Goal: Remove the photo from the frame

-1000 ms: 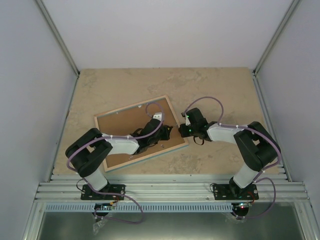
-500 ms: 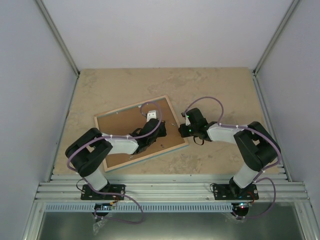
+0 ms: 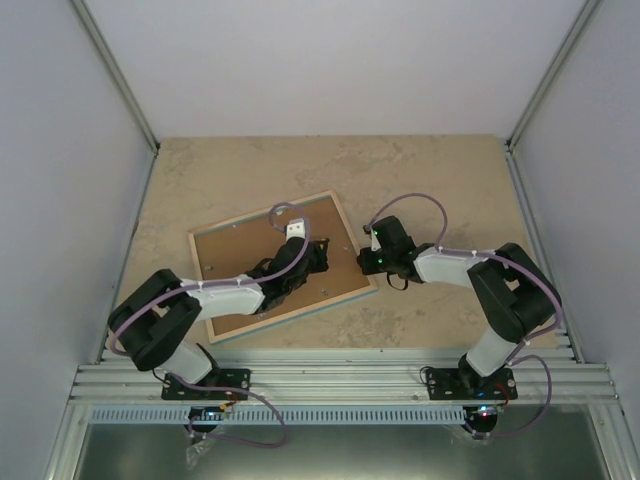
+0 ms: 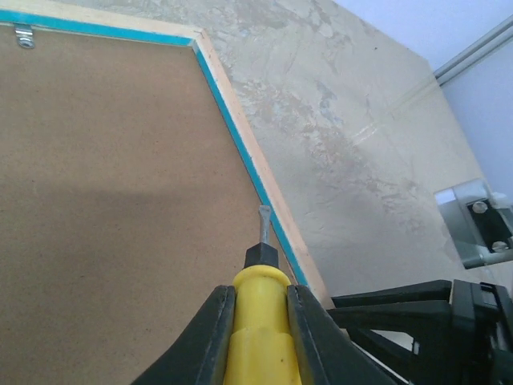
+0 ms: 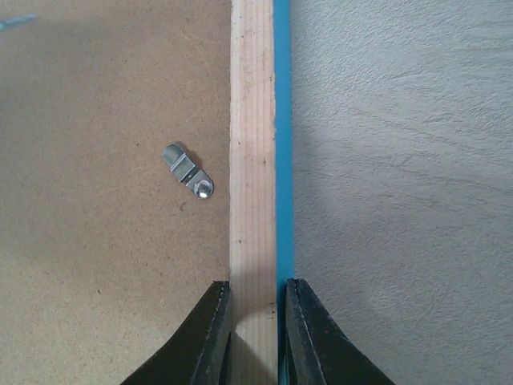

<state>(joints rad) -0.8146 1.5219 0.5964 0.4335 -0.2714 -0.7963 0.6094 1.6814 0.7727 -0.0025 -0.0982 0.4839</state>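
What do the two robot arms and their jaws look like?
Both arms are alike: the left arm and right arm have white links between bulky black joints, on black bases. A thin purple cable loops along each. Small green lights glow at the right wrist. The jaws are black, smooth and tapered, as both wrist views show.

The overhead camera looks steeply down from behind, far off; both wrist cameras sit close, sharing the right rim of the turquoise-edged, pale-wood rectangular frame (image 3: 262,212) (image 4: 244,140) (image 5: 252,160).

Bare tabletop (image 3: 400,170) behind the frame (image 5: 252,120)
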